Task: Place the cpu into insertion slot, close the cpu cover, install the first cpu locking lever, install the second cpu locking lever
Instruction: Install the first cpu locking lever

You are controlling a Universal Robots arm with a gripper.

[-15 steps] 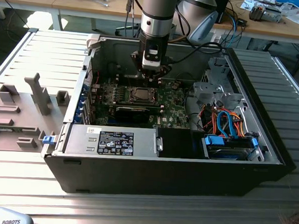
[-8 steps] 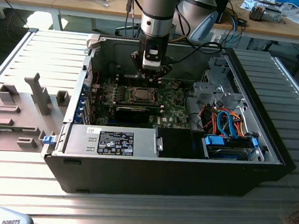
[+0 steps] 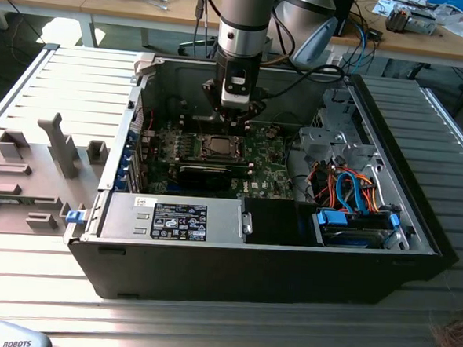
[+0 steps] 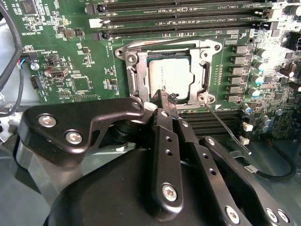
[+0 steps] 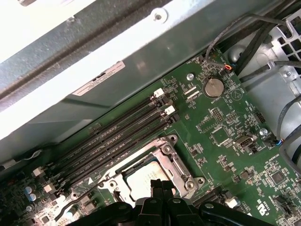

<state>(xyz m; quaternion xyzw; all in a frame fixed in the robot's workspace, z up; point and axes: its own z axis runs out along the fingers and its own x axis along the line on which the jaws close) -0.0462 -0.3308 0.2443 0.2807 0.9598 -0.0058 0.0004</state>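
The cpu (image 4: 170, 77) lies flat in the insertion slot on the green motherboard, silver top up, also seen in the first wrist view (image 5: 141, 180). The cpu cover (image 4: 133, 75) is down over it, its silvery frame (image 5: 175, 160) around the chip's edges. One thin locking lever (image 4: 226, 128) sticks out from a socket corner across the board. Another lever (image 4: 178, 39) runs along the socket edge by the memory slots. My gripper (image 4: 164, 98) is shut, tips right above the socket's edge with nothing seen between them. In the exterior view the gripper (image 3: 235, 120) hangs over the socket (image 3: 216, 147).
The open computer case (image 3: 417, 224) walls the board in. A labelled power supply box (image 3: 177, 220) fills the front, and a drive bay with blue and orange cables (image 3: 348, 188) sits at the exterior view's right. Grey fixture blocks (image 3: 27, 169) lie outside the case.
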